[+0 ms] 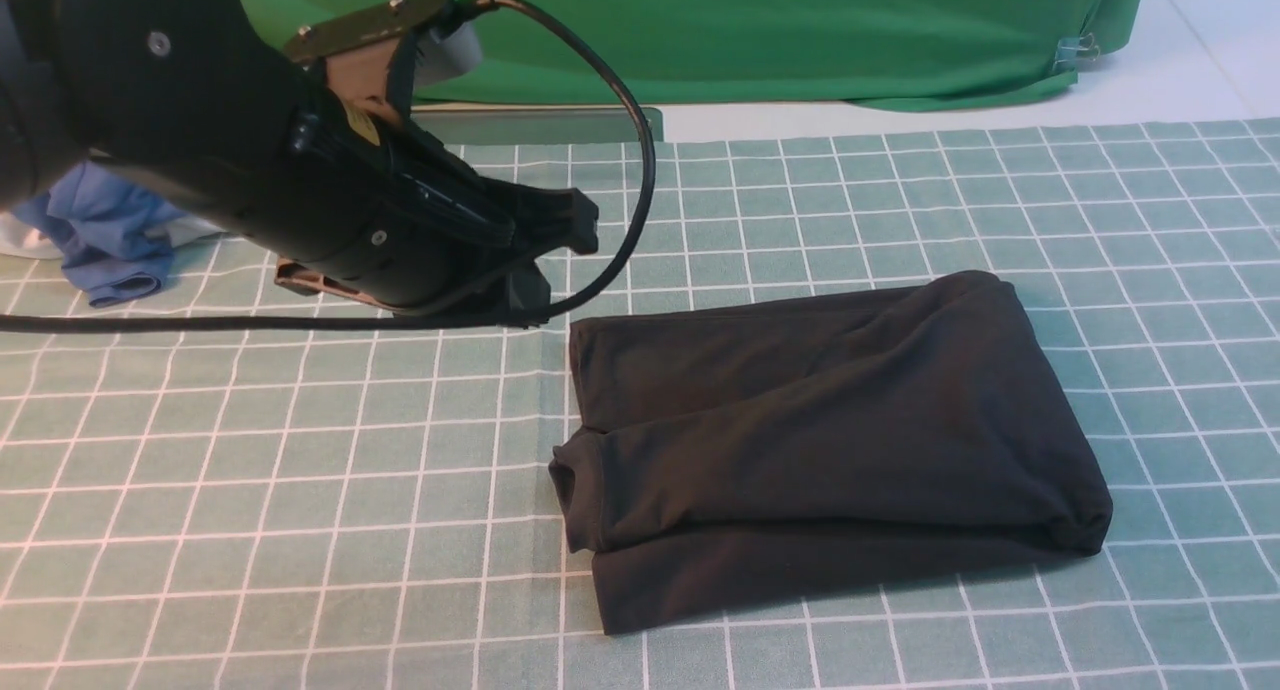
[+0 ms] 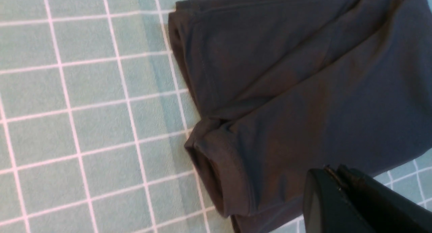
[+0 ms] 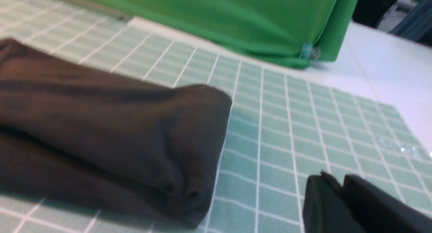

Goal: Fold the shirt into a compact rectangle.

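Note:
The black shirt (image 1: 830, 440) lies folded into a thick rectangle on the checked cloth, right of centre, with a rolled edge at its left end. My left gripper (image 1: 575, 225) hovers shut and empty above the cloth, just beyond the shirt's far left corner. In the left wrist view the shirt (image 2: 303, 74) fills the right part of the frame past the left gripper (image 2: 332, 170). My right gripper (image 3: 334, 180) appears only in the right wrist view, well above the cloth and clear of the shirt (image 3: 101, 125). Its tips stand slightly apart with nothing between them.
A blue garment (image 1: 105, 240) and a bit of white garment (image 1: 20, 238) lie at the far left behind my left arm. Green fabric (image 1: 750, 30) hangs along the back. The arm's black cable (image 1: 200, 322) trails over the green checked tablecloth (image 1: 250, 470).

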Controlling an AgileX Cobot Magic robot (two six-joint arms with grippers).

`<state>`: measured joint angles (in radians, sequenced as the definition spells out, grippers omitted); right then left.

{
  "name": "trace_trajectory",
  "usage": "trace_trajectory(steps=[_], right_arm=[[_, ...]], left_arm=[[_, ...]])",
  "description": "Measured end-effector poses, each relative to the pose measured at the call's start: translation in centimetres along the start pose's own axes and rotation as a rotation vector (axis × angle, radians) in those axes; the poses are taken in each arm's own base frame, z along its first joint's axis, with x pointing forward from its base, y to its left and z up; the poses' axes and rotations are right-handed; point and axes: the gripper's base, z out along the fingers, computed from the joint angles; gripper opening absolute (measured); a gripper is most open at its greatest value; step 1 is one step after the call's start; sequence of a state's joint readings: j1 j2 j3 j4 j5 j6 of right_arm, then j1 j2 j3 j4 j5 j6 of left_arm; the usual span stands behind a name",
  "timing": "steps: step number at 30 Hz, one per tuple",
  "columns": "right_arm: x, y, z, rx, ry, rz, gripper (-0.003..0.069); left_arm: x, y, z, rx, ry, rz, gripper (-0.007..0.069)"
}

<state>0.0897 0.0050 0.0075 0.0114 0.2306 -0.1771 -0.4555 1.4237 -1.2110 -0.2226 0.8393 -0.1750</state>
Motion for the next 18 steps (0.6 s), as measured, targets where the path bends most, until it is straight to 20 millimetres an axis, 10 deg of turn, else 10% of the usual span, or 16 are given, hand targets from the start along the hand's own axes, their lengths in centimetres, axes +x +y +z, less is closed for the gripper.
trace_trajectory(steps=[18], right_arm=[[0.1,-0.4,-0.1,0.074,0.011,0.016,0.0144]], left_arm=[[4.8,0.7,-3.8,0.010,0.049,0.001,0.0015]])
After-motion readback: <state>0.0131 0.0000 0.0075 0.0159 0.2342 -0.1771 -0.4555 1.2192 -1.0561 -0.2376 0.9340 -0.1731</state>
